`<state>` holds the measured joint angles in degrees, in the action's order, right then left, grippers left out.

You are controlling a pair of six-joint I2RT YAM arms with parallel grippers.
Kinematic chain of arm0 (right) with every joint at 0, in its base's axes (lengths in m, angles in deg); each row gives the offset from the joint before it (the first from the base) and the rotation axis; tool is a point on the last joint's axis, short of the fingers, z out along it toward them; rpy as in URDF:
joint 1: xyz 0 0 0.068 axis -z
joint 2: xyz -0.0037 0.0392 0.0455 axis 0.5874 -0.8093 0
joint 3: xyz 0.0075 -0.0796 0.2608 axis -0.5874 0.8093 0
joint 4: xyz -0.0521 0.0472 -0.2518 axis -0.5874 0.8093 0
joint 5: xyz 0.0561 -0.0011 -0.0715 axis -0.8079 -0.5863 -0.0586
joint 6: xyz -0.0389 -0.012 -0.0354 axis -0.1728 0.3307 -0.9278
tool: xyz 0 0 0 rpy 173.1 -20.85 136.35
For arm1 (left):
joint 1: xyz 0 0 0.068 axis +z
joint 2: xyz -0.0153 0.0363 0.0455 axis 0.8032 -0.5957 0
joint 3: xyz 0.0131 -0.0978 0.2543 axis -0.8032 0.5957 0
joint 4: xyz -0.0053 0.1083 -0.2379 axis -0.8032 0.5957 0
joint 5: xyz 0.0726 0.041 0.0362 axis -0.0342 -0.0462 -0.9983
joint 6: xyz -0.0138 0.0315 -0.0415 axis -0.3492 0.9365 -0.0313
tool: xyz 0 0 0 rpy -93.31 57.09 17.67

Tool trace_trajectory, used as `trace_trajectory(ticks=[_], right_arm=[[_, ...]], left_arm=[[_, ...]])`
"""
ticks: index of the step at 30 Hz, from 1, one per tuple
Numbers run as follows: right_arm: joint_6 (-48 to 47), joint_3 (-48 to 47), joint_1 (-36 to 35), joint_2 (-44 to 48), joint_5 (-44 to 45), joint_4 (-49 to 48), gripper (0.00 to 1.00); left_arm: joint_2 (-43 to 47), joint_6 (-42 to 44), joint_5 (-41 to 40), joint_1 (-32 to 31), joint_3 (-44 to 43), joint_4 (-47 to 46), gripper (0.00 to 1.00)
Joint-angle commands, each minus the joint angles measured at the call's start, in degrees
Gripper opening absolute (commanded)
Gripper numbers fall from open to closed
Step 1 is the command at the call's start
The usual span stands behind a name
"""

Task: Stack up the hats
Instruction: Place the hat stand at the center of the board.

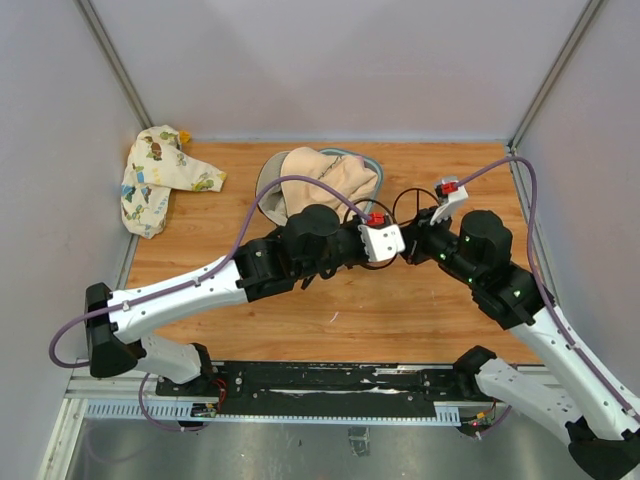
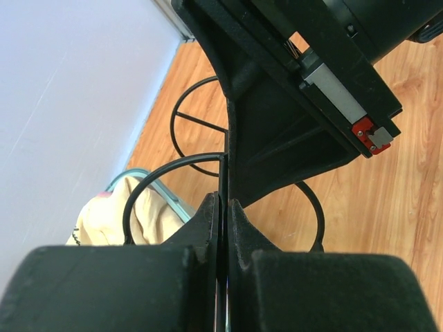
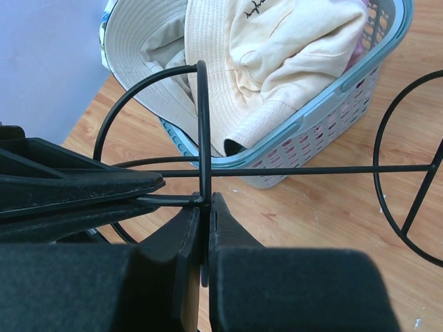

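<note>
Slumping crumpled in basket (image 3: 332, 131), cream hats (image 3: 277, 48); both jaws clamped on wire stand (image 3: 203, 124).

Table (image 1: 300, 320): wood-grain top, pale walls (image 1: 330, 60) on three sides, metal rail (image 1: 330, 385) along near edge.

Cloth (image 1: 160, 180): cream, cartoon prints, crumpled in far-left corner by left wall, apart from basket.

Basket (image 3: 325, 138): blue-grey plastic, mesh sides, smooth rim, at far centre of table.

Wire frame (image 3: 311, 169): thin, black; straight rod joins rings, each ring with crossbars. In right wrist view rod runs level across front of basket. In top view one ring shows just right of basket.
</note>
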<state>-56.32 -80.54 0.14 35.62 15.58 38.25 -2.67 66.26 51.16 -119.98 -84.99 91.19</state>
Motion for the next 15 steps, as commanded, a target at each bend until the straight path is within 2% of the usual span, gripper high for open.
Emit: trace_trajectory(ticks=[1, 8, 13, 15], right_arm=[[3.72, 2.24, 4.58, 0.91, 1.73, -2.18, 0.0], [12.18, 9.56, 13.32, 2.56, -5.56, -9.41, 0.0], [15.39, 13.36, 17.94, 1.16, -9.94, -15.26, 0.0], [16.13, 14.64, 20.64, 0.4, -11.67, -17.13, 0.0]], left_arm=[[0.15, 0.56, 2.2, -1.85, -0.69, -8.67, 0.0], [-3.06, -2.6, -1.14, -1.84, -2.03, -9.67, 0.04], [-6.0, -4.4, -4.7, -1.84, -2.77, -12.26, 0.13], [-7.53, -4.6, -7.37, -1.84, -2.87, -13.97, 0.2]])
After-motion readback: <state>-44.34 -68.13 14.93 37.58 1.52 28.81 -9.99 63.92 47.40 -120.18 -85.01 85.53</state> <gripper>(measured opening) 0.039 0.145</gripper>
